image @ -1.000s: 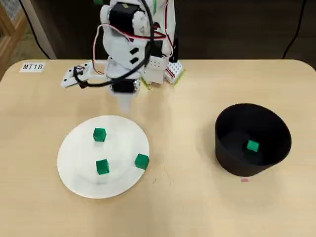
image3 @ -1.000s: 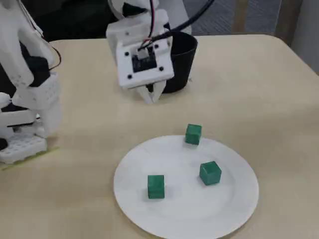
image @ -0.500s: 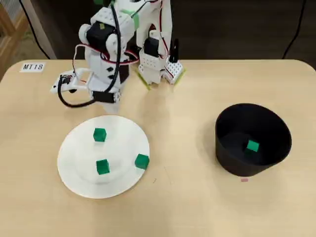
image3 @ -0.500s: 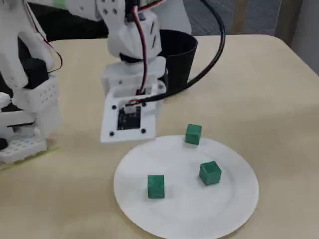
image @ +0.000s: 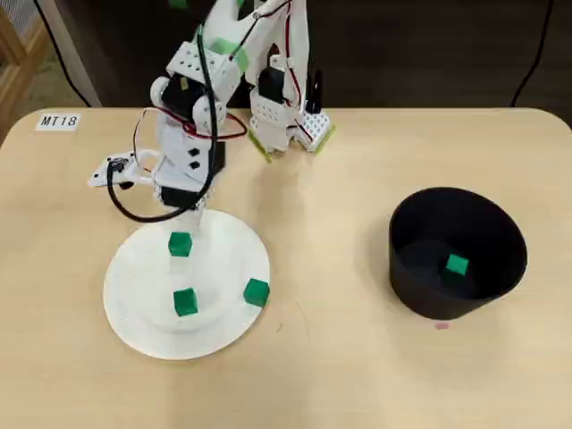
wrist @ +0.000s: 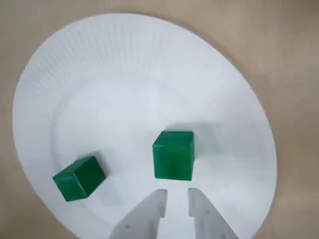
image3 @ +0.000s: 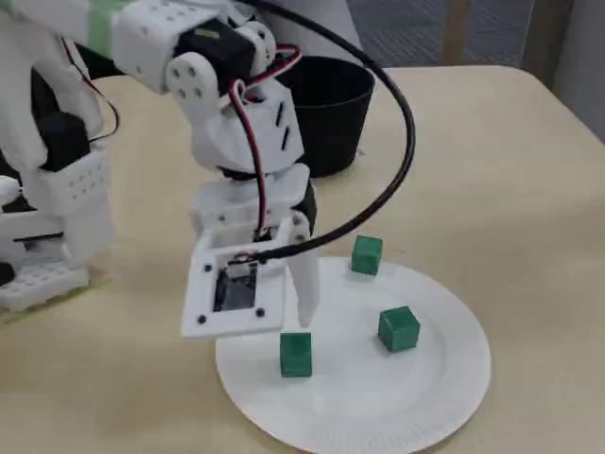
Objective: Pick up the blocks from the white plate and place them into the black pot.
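The white plate (image: 134, 313) lies at the front left of the table with three green cubes on it (image: 180, 243) (image: 185, 301) (image: 256, 291). A fourth cube (image: 457, 265) lies inside the black pot (image: 500, 223) at the right. My gripper (image: 198, 222) hangs over the plate's far edge, above the nearest cube (image3: 296, 355). In the wrist view the fingers (wrist: 202, 211) are close together with only a narrow gap and hold nothing. One cube (wrist: 173, 154) sits just ahead of my gripper (wrist: 177, 195), another (wrist: 79, 178) to its left.
The arm's base (image: 286, 125) stands at the table's back edge. A label reading MT18 (image: 59, 121) is stuck at the back left. The pot (image3: 326, 104) stands to the right of the arm in the fixed view.
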{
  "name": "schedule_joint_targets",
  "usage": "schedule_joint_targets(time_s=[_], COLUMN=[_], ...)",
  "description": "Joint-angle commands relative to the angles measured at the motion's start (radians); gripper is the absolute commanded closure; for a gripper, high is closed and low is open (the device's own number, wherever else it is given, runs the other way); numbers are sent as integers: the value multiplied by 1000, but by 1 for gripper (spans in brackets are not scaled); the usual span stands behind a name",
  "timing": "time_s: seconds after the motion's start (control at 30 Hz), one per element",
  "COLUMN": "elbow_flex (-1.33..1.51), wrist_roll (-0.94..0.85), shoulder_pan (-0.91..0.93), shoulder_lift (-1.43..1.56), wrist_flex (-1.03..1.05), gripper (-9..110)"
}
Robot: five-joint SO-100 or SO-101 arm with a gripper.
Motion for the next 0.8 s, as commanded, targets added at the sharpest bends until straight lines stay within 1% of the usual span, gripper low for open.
schedule_joint_targets(time_s=[0.0, 0.2, 0.77], elbow_flex=[-25, -61, -118], wrist_roll=[-18, -32, -49], shoulder_pan=[43, 66, 15], shoulder_lift=[11, -52, -150], wrist_flex=[20, 41, 51], gripper=[82, 78, 78])
